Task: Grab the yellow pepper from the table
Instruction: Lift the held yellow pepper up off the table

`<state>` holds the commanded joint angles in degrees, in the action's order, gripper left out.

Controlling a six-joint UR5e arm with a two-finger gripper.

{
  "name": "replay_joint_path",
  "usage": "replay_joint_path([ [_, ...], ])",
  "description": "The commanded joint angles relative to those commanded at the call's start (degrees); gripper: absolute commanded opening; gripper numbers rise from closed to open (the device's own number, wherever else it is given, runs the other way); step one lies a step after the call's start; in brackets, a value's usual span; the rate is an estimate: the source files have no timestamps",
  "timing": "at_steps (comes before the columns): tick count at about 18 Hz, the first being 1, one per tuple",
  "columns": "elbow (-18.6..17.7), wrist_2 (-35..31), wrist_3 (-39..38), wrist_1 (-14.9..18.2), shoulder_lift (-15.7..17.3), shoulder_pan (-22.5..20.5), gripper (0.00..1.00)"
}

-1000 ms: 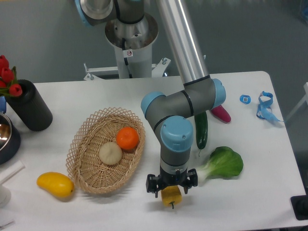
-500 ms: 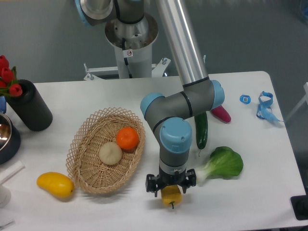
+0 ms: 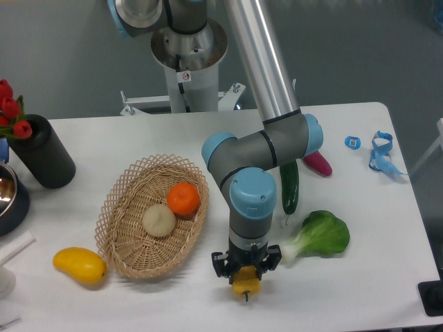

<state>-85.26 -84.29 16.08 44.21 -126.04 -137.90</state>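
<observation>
The yellow pepper (image 3: 246, 283) sits on the white table (image 3: 360, 277) near the front edge, its green stem pointing toward the camera. My gripper (image 3: 246, 275) points straight down over it. The jaws stand on either side of the pepper and are drawn in against it. The fingertips show on either side of the pepper. The pepper still rests on the tabletop.
A wicker basket (image 3: 124, 214) holding an orange (image 3: 184, 198) and a pale round fruit (image 3: 159, 220) stands left of the gripper. A yellow mango-like fruit (image 3: 79, 266) lies front left. A leafy green (image 3: 322, 235), a cucumber (image 3: 289, 187) and a pink object (image 3: 318, 164) lie to the right. A black vase (image 3: 41, 152) stands at the far left.
The gripper's knuckles have drawn inward around the pepper. The arm and the pepper have stayed in the same place.
</observation>
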Motion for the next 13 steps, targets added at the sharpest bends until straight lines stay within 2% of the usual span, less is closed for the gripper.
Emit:
replay_joint_path([
  [2, 0.3, 0.0, 2.7, 0.0, 1.0, -0.1, 0.35],
  [5, 1.6, 0.0, 10.1, 0.2, 4.8, -0.6, 0.35],
  [7, 3.2, 0.0, 14.6, 0.3, 7.3, -2.2, 0.35],
  [10, 2.7, 0.0, 22.8, 0.5, 10.8, -4.6, 0.35],
  [12, 2.2, 1.0, 30.4, 1.9, 13.4, -7.5, 0.35],
  [13, 2.0, 2.4, 33.3, 3.8, 14.6, -8.5, 0.35],
])
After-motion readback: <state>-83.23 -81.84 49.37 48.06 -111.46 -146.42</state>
